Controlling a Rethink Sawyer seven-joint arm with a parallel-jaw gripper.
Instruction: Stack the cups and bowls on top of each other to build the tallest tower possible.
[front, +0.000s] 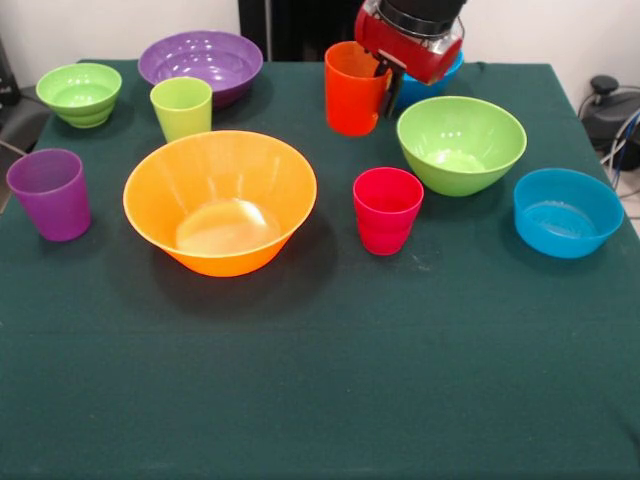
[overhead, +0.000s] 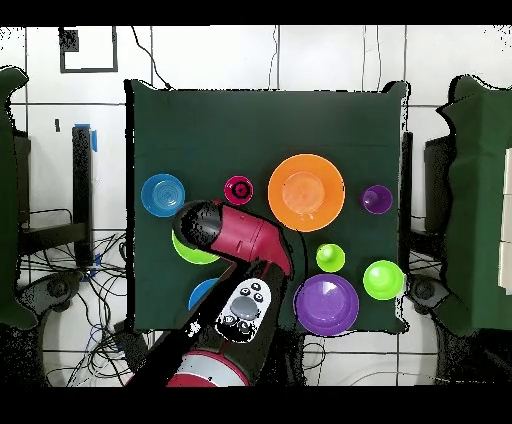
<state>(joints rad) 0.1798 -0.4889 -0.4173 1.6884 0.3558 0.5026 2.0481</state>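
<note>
Front view first: the red and black hand (front: 385, 88) hangs at the far side of the counter (front: 320, 380), draped in dark green cloth, and it is pinching the rim of the tall orange plastic cup (front: 352, 88), one finger down the cup's outer wall. That cup looks lifted clear of the cloth, though its base is hard to judge. Just behind the hand peeks a blue plastic bowl (front: 432, 88), mostly hidden. Beside it sits the medium lime green glossy bowl (front: 461, 142), and further out to that side the second blue round bowl (front: 566, 211), alone near the counter's edge. The red-pink tapered cup (front: 387, 209) stands upright in the middle, near the big orange-yellow bowl (front: 220, 200) but apart from it. At the far side stand the lime green tumbler (front: 181, 107), just in front of the wide purple bowl (front: 200, 64), and the small ribbed lime green bowl (front: 79, 93) towards the corner. The purple plastic cup (front: 50, 193) stands by itself near the edge. Nothing is stacked; every piece stands singly, so no tower shows.

Overhead view: the arm (overhead: 240, 240) stretches across the counter and covers the hand and the orange cup.
</note>
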